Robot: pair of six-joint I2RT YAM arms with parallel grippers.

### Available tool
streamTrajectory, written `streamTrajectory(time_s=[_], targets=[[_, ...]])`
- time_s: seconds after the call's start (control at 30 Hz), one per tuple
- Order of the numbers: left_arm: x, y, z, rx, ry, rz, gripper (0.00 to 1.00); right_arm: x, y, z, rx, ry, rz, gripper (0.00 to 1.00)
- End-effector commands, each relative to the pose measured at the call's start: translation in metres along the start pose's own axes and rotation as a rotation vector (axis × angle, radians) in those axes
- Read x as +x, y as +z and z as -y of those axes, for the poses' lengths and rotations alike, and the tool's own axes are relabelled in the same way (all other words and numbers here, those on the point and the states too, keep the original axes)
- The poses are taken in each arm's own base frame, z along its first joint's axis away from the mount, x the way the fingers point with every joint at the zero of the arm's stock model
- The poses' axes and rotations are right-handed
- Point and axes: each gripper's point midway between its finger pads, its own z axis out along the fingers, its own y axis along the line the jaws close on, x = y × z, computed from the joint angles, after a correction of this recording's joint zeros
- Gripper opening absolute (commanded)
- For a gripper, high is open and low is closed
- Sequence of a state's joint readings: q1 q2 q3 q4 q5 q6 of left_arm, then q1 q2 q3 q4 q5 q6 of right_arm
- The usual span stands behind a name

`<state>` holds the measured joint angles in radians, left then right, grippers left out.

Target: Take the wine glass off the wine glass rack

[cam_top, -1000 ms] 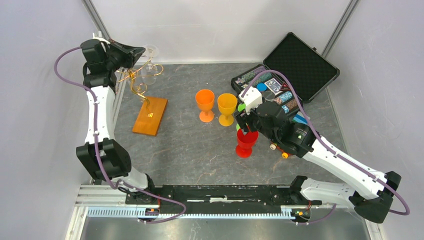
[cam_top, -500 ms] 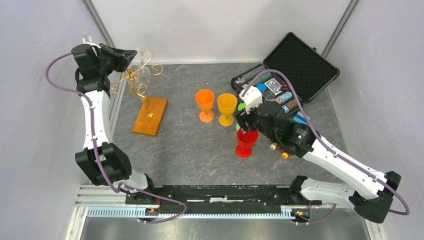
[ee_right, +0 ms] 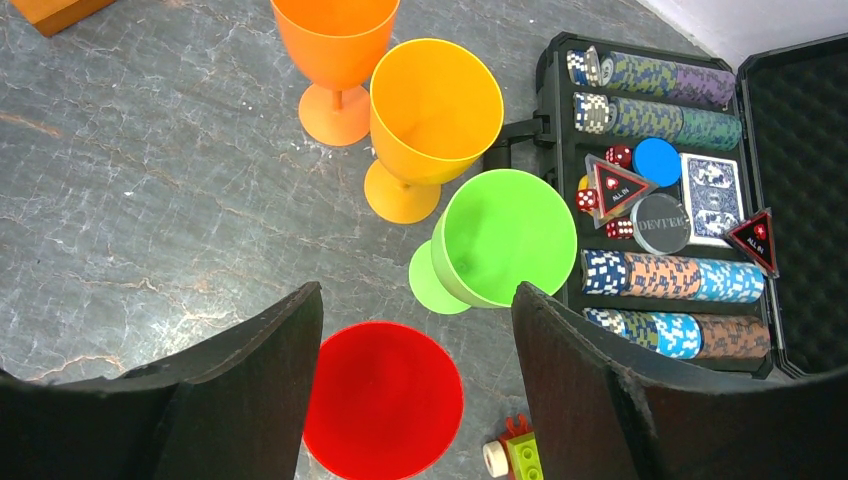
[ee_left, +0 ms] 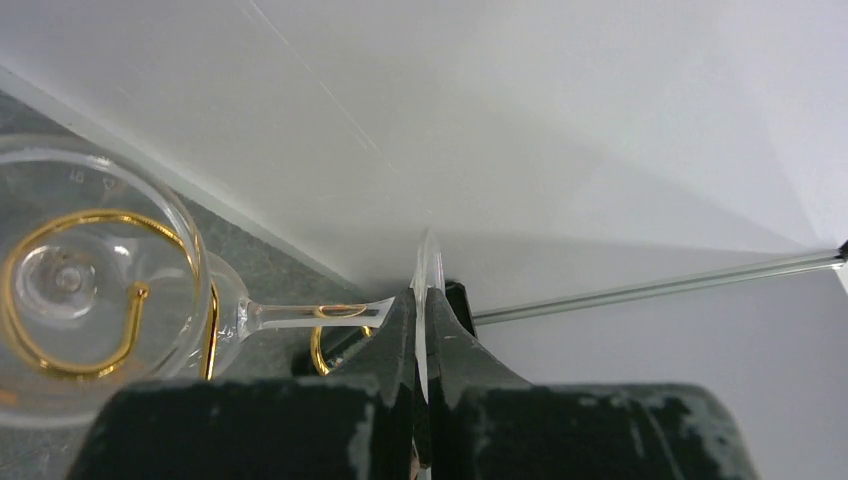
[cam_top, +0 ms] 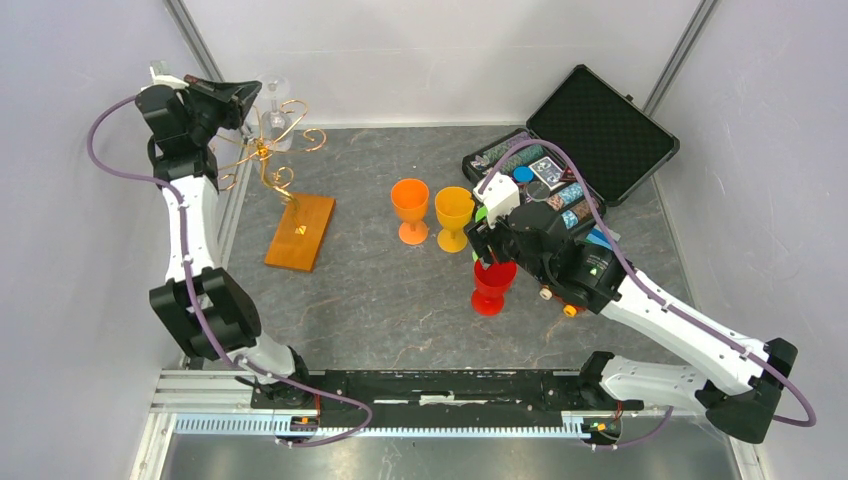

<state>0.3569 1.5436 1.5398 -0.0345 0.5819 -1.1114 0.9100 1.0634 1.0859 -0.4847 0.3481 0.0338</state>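
One clear wine glass has its thin foot pinched in the left gripper

Left end effector, clamped on the wine glass foot, is pulling back and left toward the rear corner. Glass is travelling with it, drawing away from the front scrolls of the wine glass rack.

wine glass: clear
wine glass rack: gold wire, orange-brown base
goblets: orange, yellow, green, red
worktop: grey, veined
case: black
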Motion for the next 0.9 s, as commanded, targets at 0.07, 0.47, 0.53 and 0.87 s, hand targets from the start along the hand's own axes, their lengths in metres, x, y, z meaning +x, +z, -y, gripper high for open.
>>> streamTrajectory(time_s=[0.07,0.47,0.53,0.87], targets=[[-0.014,0.009,0.051,0.243,0.000,0.008,0.02,-0.021,-0.003,-0.001,-0.006,0.037,0.063,0.74],[0.040,0.022,0.098,0.412,0.001,-0.124,0.02,-0.021,0.000,-0.007,-0.028,0.057,0.063,0.79],[0.052,0.021,0.108,0.436,-0.007,-0.152,0.02,-0.022,-0.001,-0.007,-0.031,0.062,0.070,0.81],[0.113,-0.012,0.151,0.509,-0.098,-0.305,0.02,-0.068,-0.006,-0.019,-0.106,0.157,0.296,0.86]])
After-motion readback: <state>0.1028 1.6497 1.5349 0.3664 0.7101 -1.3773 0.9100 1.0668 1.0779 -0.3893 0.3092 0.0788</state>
